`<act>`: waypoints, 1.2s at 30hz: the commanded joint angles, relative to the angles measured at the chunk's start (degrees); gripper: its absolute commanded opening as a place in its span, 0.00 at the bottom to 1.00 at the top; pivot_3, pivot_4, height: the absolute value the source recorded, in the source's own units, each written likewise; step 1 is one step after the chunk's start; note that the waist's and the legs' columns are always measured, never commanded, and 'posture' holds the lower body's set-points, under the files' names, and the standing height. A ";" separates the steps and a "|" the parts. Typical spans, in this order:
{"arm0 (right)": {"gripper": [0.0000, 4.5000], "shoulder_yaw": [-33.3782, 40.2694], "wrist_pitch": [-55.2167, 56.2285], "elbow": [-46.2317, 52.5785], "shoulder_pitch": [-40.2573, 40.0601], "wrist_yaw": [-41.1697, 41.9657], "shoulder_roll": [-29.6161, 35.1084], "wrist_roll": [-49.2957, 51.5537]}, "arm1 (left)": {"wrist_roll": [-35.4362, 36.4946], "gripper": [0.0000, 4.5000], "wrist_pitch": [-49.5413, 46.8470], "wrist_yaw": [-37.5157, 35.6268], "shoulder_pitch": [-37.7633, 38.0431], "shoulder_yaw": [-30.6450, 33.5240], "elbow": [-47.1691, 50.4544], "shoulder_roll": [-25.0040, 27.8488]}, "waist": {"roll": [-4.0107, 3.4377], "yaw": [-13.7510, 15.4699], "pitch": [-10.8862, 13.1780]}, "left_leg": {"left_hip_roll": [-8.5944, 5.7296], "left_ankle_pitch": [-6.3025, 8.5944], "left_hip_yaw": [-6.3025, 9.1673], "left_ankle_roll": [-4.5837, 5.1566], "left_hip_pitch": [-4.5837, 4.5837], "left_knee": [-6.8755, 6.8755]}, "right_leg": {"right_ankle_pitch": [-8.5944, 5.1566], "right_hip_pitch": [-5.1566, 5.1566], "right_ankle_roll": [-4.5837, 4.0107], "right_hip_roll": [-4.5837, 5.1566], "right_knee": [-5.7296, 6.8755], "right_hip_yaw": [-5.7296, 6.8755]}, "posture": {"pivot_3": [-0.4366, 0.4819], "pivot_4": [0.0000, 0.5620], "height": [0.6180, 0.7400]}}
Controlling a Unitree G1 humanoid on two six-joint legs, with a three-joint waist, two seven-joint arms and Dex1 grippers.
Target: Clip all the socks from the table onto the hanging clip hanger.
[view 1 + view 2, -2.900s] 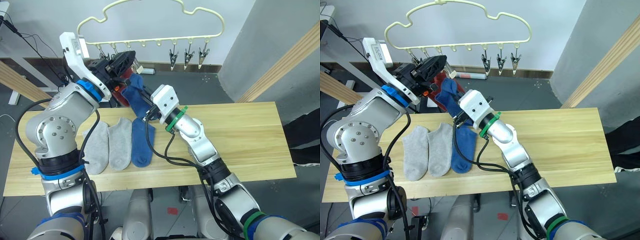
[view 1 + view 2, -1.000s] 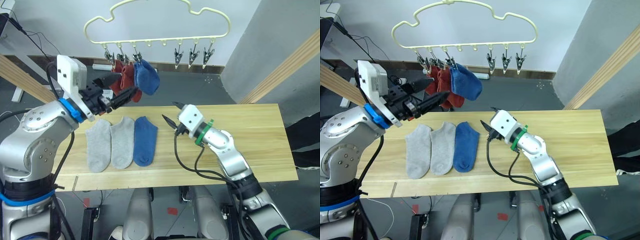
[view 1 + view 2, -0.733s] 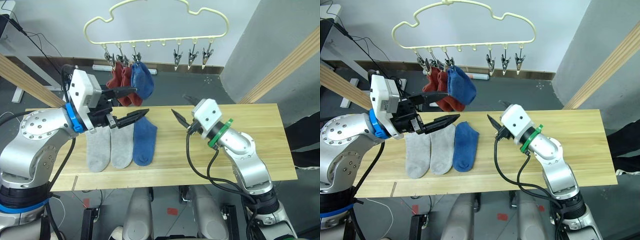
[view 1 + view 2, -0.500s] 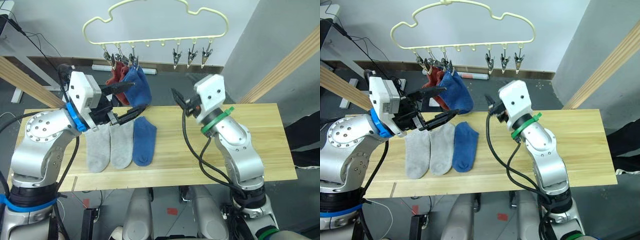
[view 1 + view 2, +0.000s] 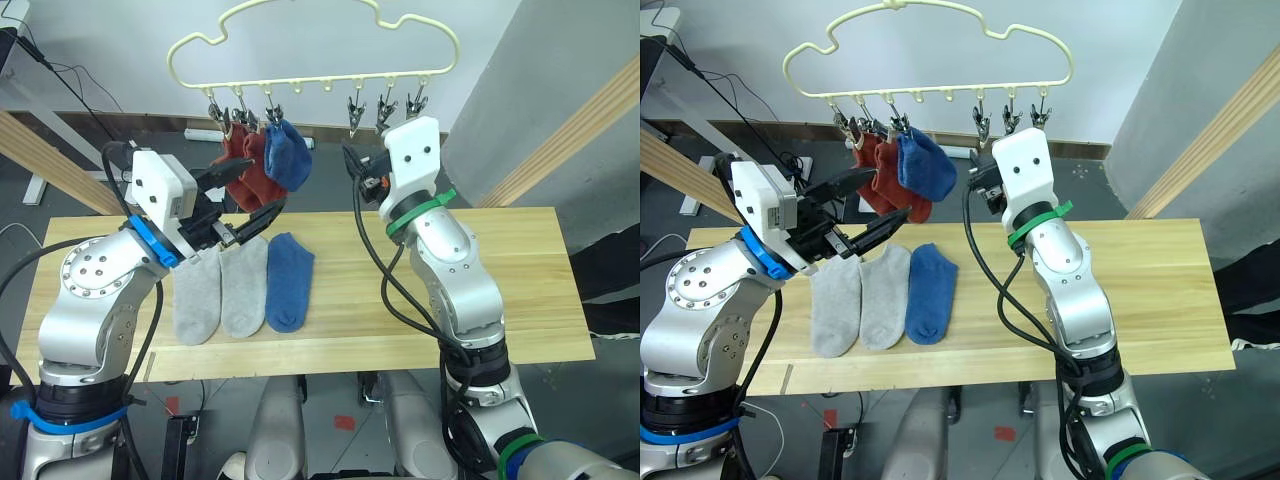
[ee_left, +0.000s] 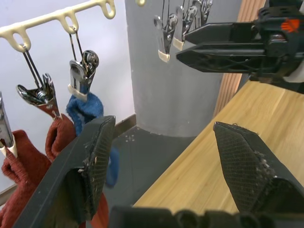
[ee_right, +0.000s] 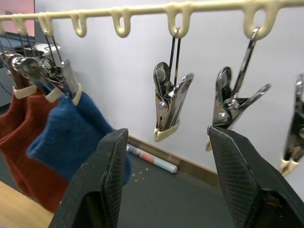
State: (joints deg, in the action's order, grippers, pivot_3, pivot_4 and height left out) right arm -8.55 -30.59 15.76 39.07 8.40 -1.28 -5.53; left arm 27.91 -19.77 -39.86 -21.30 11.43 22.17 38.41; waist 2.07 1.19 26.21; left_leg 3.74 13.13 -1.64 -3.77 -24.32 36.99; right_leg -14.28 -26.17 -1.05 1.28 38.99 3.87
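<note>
three socks clipped already; both the left gripper (image 5: 245, 200) and right gripper (image 7: 166, 156) are partly open, empty; grab the blue sock (image 5: 290, 278) by its cuff, keep the fabric flat for the free clip (image 7: 167, 102)

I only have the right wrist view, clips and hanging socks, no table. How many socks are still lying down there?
Observer: Three socks lie side by side on the table: two grey socks and one blue sock.
Operator: And how many are clipped up? I make out red and blue.
Observer: Three on the clip hanger: two red socks and one hanging blue sock, all on its left clips.
Operator: Where is the left gripper?
Observer: The left gripper is open and holding nothing, just below the hanging socks, above the table's far edge.
Operator: And my own gripper, seen from outside?
Observer: The right gripper is open, raised level with the free clips.
</note>
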 commanded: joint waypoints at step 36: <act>0.43 0.57 2.42 -3.57 8.44 -2.53 -3.30 2.84 | -0.57 0.80 1.57 -0.12 -0.34 -1.79 0.91 -1.34 | 0.01 -0.22 -0.01 | 0.00 0.00 0.02 0.01 -0.02 0.00 | 0.16 0.00 -0.28 0.00 0.00 0.03 | 0.48 0.77 1.00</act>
State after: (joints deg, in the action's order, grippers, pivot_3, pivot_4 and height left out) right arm -8.11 -29.70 10.63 46.20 5.87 -3.69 -3.41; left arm 27.50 -19.43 -39.66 -22.05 9.32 21.88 37.30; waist 2.07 0.97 26.21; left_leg 3.75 13.13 -1.62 -3.76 -24.34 36.99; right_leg -14.12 -26.17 -1.33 1.29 38.98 3.90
